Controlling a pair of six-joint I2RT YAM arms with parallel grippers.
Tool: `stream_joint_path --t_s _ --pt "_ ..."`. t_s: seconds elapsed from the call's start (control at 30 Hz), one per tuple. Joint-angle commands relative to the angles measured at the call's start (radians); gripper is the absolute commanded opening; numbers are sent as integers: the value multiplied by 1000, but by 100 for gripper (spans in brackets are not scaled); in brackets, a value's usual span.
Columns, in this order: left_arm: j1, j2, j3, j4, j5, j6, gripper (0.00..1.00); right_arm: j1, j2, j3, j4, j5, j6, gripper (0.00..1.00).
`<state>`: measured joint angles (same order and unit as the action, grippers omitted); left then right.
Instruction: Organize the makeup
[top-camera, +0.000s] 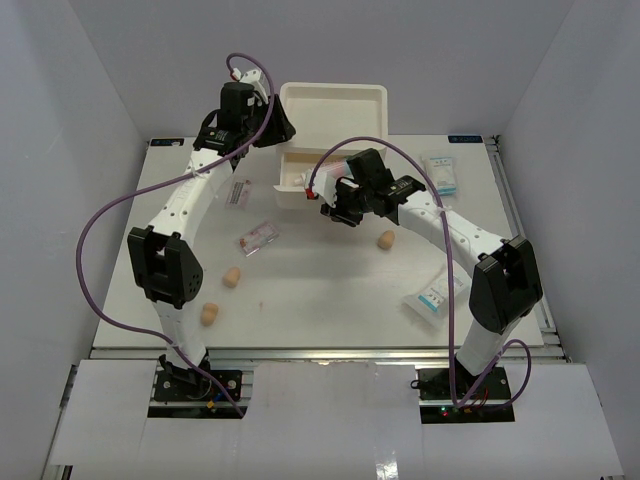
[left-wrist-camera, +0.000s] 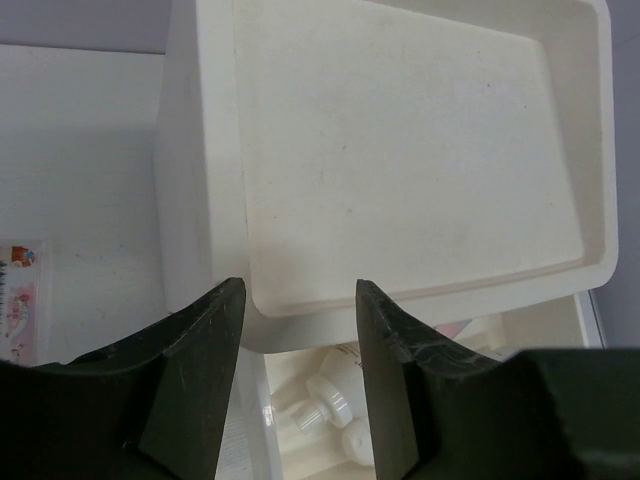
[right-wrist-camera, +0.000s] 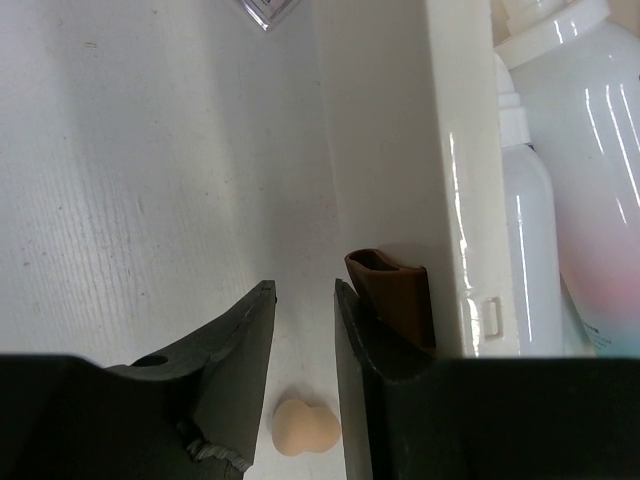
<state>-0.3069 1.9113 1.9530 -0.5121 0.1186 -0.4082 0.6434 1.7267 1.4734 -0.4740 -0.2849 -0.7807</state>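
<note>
Both pairs of jaws stood apart and gripped nothing. The right gripper (right-wrist-camera: 303, 290) showed only a narrow slit between its fingers, while the left gripper (left-wrist-camera: 300, 290) was spread roughly halfway.

Framed in the right slit, a tan sponge (right-wrist-camera: 305, 427) lay on the table (right-wrist-camera: 150, 150), waisted like a peanut and untouched. To the right of those jaws two white bottles (right-wrist-camera: 575, 120) lay side by side in the open drawer (right-wrist-camera: 440, 120), glossy, one tinged pink low on its body. The red-brown handle (right-wrist-camera: 395, 290) sat just beside the right-hand finger; whether they touched could not be told.

Beneath the left jaws white bottle caps (left-wrist-camera: 330, 395) showed in that drawer, and the rim of the box's top tray (left-wrist-camera: 420, 150) crossed the gap.

Well away from both grippers, two more sponges (top-camera: 232, 277), white-blue sachets (top-camera: 440, 172) and a clear packet (top-camera: 259, 238) with pink contents lay scattered.
</note>
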Motion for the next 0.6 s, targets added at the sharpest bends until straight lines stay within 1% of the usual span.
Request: stream_joint_path --t_s 0.0,0.13,0.23,0.37,0.43,0.5,0.57 --pt "-1 -61 16 -10 -44 45 63 -5 -33 10 72 -22 9 37" --pt "-5 -64 23 9 -59 57 63 -4 -34 9 69 -20 15 36" --pt "-9 -55 28 11 -96 68 63 -4 -40 6 66 -25 19 36" --pt "-9 -23 20 11 -145 92 62 -5 -43 -1 67 -27 23 36" --pt "-9 9 30 11 -145 98 62 -4 -44 -1 66 -27 24 36" --pt "-9 35 46 12 -130 97 60 -4 -44 0 67 -27 24 36" --pt "-11 56 67 11 -122 95 54 -4 -44 1 67 -27 22 36"
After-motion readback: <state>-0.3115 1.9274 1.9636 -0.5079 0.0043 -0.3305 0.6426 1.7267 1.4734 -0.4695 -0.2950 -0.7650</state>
